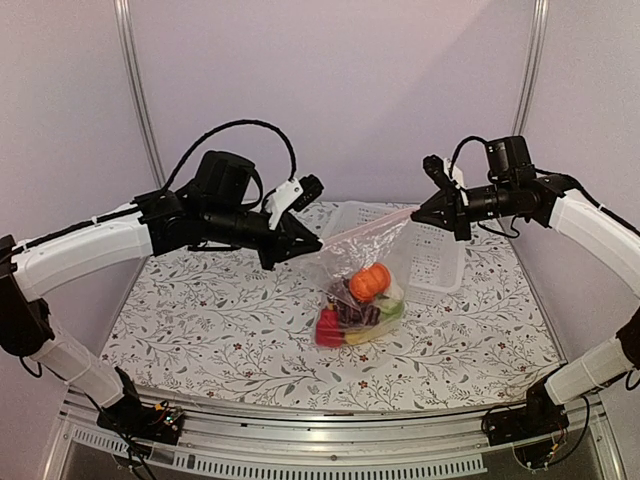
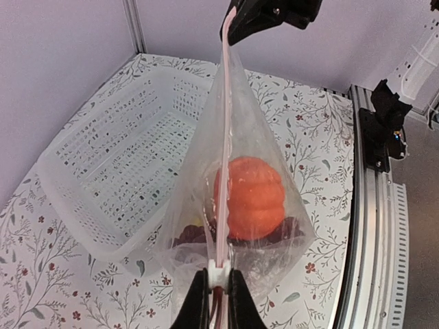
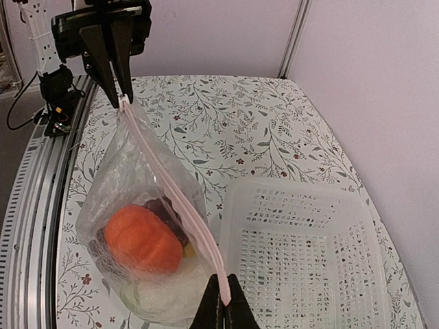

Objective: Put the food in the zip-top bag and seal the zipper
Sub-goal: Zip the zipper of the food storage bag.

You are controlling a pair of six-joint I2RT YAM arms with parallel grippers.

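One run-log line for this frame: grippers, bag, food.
left gripper: shut on zipper | right gripper: shut on zipper | zipper: stretched between both | food: inside zip-top bag | basket: behind bag

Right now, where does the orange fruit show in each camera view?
Top external: orange fruit at centre, inside the zip-top bag.
Left wrist: centre, just right of the zipper strip.
Right wrist: lower left, inside the bag.
Shared landmark: white basket beside the bag.

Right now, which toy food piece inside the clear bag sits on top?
The orange ribbed fruit; it sits above the dark purple grapes and the red piece.
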